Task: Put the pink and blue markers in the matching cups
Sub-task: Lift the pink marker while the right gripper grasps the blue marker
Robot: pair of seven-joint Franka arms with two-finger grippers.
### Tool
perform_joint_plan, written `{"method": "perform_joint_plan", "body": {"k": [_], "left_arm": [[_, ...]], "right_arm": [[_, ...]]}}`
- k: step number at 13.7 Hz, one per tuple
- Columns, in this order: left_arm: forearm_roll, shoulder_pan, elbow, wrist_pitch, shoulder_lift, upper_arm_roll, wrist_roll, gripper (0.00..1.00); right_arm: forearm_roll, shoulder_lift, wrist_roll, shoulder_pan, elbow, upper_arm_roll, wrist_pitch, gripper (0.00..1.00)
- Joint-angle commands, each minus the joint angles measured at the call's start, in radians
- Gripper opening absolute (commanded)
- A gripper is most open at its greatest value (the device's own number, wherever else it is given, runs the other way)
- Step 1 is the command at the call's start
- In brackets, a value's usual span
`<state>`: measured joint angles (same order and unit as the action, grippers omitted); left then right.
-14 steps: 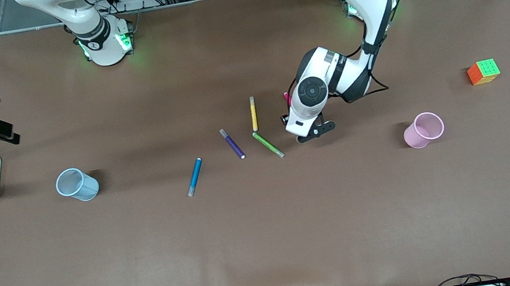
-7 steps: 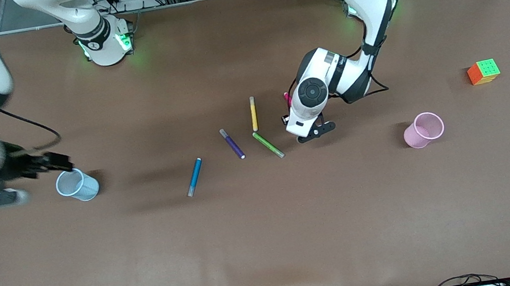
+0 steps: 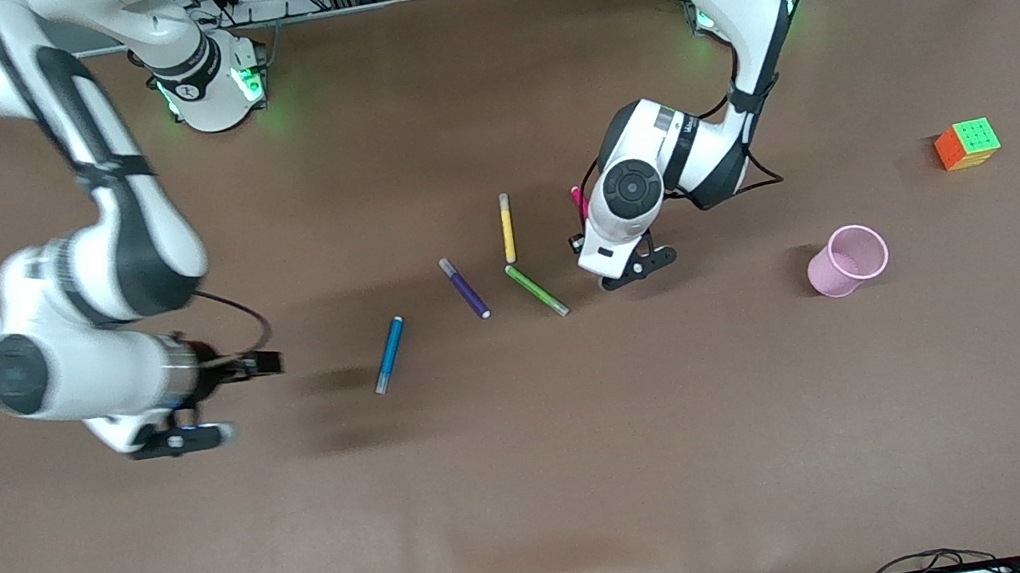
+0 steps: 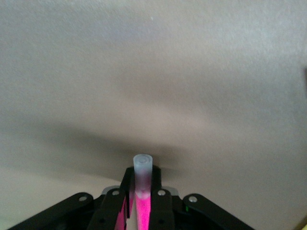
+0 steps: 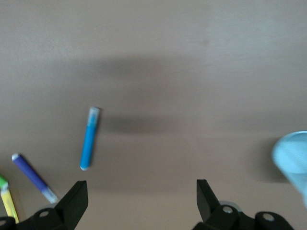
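brown tabletop [image 3: 797, 446] with pens on it. left pincer [image 4: 142, 201] is clamped on the pink marker [image 4: 142, 191], low by the yellow pen [image 3: 507, 227] — not yet at the pink cup [image 3: 847, 260]. right pincer [image 5: 139, 203] hangs wide apart near the blue marker [image 3: 389, 354]; blue cup [image 5: 293, 155] is beside it. nothing is in a cup yet.

blue marker [image 3: 389, 353] nearer than purple pen [image 3: 465, 287]

No text or label can be read.
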<state>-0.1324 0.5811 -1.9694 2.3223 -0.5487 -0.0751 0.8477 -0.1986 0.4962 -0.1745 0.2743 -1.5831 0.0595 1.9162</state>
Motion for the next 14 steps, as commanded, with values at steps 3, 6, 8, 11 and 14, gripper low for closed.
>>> {"method": "perform_joint_plan", "body": {"k": [3,6,8,11,14], "left_arm": [[0.004,-0.061,0.029,-0.157,0.101,0.003,-0.039,0.0],[0.107,-0.075,0.015,-0.193,0.179,0.012,-0.029,0.0],[0.19,-0.095,-0.003,-0.21,0.228,0.012,-0.027,0.0],[0.312,-0.2,-0.014,-0.213,0.294,0.005,-0.052,0.0],[0.344,-0.285,-0.012,-0.201,0.328,0.005,-0.133,0.0]], "right_arm": [[0.022,0.111,-0.137,0.097,0.023,0.014,0.142,1.0],[0.053,0.163,-0.137,0.114,0.009,0.014,0.225,1.0],[0.053,0.188,-0.155,0.14,0.008,0.014,0.231,1.0],[0.068,0.208,-0.269,0.158,0.011,0.014,0.25,1.0],[0.073,0.238,-0.356,0.196,0.017,0.014,0.302,1.0]]}}
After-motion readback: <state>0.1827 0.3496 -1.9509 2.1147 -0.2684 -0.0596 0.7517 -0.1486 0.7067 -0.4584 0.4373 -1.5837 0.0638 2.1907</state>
